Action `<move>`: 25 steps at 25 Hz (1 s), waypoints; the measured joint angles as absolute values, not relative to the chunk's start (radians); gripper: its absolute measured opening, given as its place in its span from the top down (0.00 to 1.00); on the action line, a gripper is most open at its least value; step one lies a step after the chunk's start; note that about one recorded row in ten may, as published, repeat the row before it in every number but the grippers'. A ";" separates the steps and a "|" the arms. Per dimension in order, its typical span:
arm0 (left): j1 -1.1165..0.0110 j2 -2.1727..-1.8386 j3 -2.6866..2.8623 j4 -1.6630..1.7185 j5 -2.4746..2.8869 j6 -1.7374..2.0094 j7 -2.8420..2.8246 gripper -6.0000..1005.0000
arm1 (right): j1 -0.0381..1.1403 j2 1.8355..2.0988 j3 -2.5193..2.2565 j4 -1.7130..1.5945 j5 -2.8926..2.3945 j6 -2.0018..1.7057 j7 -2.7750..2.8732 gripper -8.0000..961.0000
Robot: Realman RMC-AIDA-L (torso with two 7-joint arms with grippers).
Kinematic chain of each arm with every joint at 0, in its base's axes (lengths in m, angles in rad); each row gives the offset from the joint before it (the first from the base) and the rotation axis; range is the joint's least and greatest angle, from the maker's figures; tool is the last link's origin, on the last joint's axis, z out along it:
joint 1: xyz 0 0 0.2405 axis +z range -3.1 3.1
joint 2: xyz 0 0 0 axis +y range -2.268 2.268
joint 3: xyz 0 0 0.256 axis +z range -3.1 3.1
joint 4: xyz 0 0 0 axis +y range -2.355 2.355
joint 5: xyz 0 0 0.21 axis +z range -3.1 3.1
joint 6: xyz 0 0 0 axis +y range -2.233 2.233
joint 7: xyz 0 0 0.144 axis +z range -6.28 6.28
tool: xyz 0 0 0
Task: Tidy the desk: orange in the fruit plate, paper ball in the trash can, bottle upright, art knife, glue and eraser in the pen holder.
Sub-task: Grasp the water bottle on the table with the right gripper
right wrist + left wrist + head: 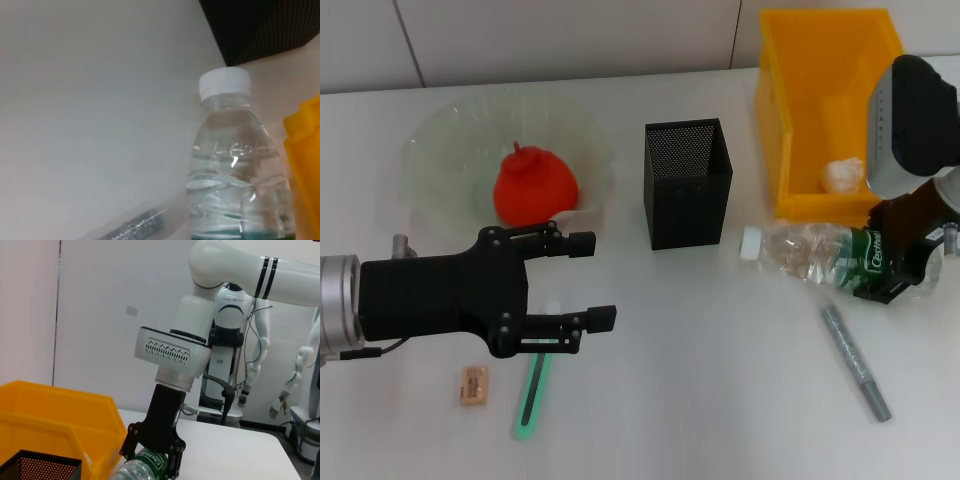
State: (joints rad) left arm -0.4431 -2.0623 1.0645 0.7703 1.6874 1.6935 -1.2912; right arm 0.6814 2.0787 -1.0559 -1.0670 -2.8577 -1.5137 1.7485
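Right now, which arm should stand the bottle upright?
The right. Its tool is already closed around the base end of the bottle, which lies on its side beside the yellow bin. The left tool hangs open far off, near the green art knife.

**Three views, one shared bottle**

The head view looks forward and steeply down on the surface [720, 400], taking in both arms, the fruit plate [440, 150], pen holder [687, 183] and yellow bin [820, 110].

The left wrist view sits low near the surface and faces level across it, toward the right gripper [152, 460] and a far wall.

The right wrist view is very close to the bottle [235, 175], looking along it toward its white cap.

All three views show the bottle [810, 255], the yellow bin and the pen holder.
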 joint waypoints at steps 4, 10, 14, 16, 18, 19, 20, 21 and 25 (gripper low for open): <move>-0.443 -2.062 1.065 0.768 1.687 1.693 -1.288 0.19 | 0.680 2.079 -1.067 -1.065 -2.858 -1.507 1.755 0.25; -0.437 -2.062 1.063 0.767 1.687 1.695 -1.287 0.19 | 0.674 2.079 -1.115 -1.072 -2.858 -1.492 1.797 0.25; -0.437 -2.062 1.064 0.767 1.687 1.696 -1.287 0.19 | 0.674 2.079 -1.135 -1.072 -2.860 -1.490 1.809 0.25; -0.437 -2.062 1.064 0.766 1.687 1.696 -1.287 0.19 | 0.672 2.080 -1.148 -1.073 -2.862 -1.489 1.813 0.25; -0.436 -2.062 1.064 0.766 1.687 1.696 -1.286 0.19 | 0.670 2.080 -1.159 -1.075 -2.862 -1.489 1.819 0.25; -0.435 -2.062 1.064 0.766 1.687 1.696 -1.286 0.19 | 0.668 2.080 -1.163 -1.076 -2.862 -1.488 1.822 0.25; -0.435 -2.061 1.065 0.766 1.687 1.696 -1.286 0.19 | 0.664 2.081 -1.167 -1.083 -2.860 -1.489 1.824 0.25; -0.435 -2.061 1.065 0.766 1.687 1.696 -1.286 0.19 | 0.664 2.081 -1.167 -1.083 -2.860 -1.489 1.824 0.25; -0.433 -2.061 1.065 0.765 1.687 1.697 -1.285 0.19 | 0.651 2.086 -1.171 -1.119 -2.853 -1.499 1.824 0.25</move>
